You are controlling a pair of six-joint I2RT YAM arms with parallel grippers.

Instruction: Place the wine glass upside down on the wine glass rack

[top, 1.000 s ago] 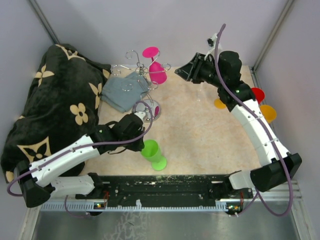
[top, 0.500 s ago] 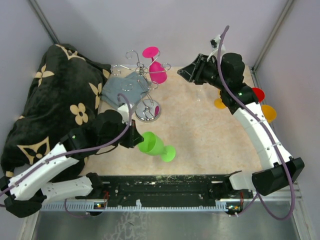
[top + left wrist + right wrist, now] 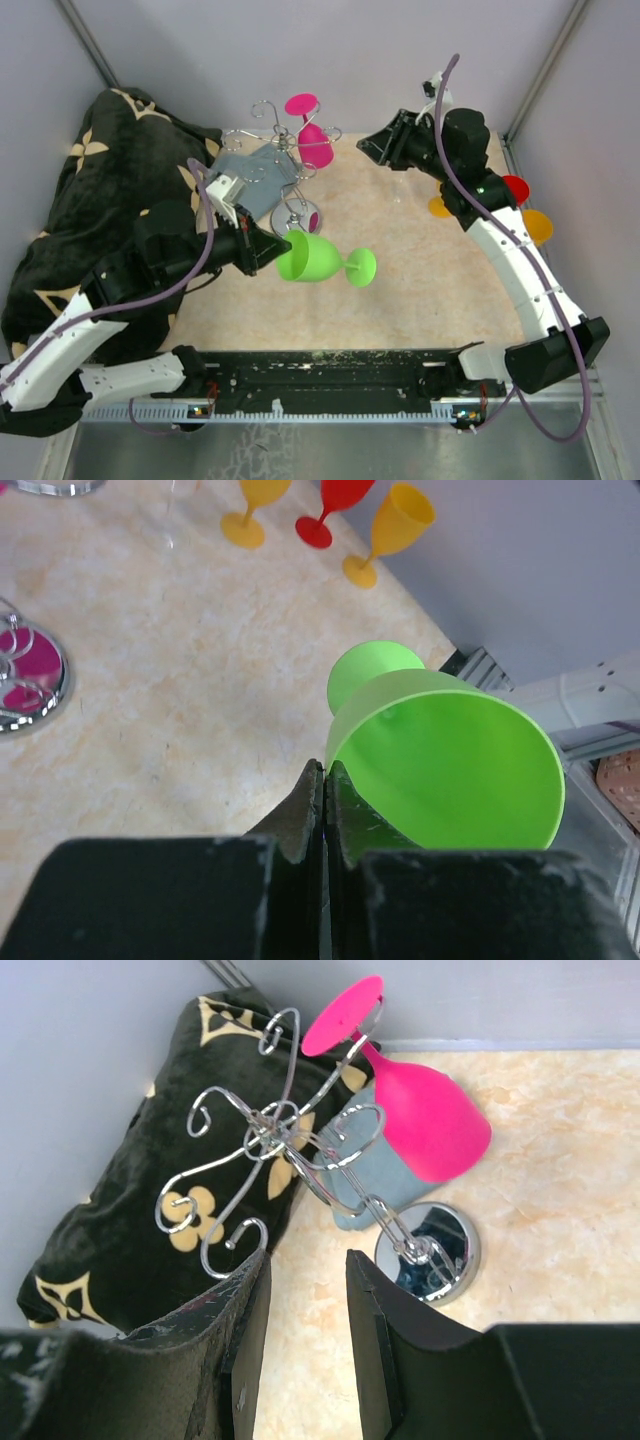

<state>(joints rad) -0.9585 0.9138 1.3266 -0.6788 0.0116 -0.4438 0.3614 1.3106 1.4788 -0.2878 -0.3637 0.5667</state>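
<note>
One pink glass (image 3: 314, 143) hangs bowl-down on rack (image 3: 440, 1250). Green glass (image 3: 318, 258) is off the table, lying sideways in the air just in front of the rack base, foot pointing right. Left gripper (image 3: 325, 780) is pinched tight on its rim. Right gripper (image 3: 305, 1270) is empty, jaws apart, hovering beyond rack. Judgement: pick-up done. Remaining: invert glass, carry to a free loop, hook foot, release.

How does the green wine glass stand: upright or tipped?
Tipped on its side. The green wine glass lies about horizontal, its rim pinched in the left claw and its foot pointing right.
</note>
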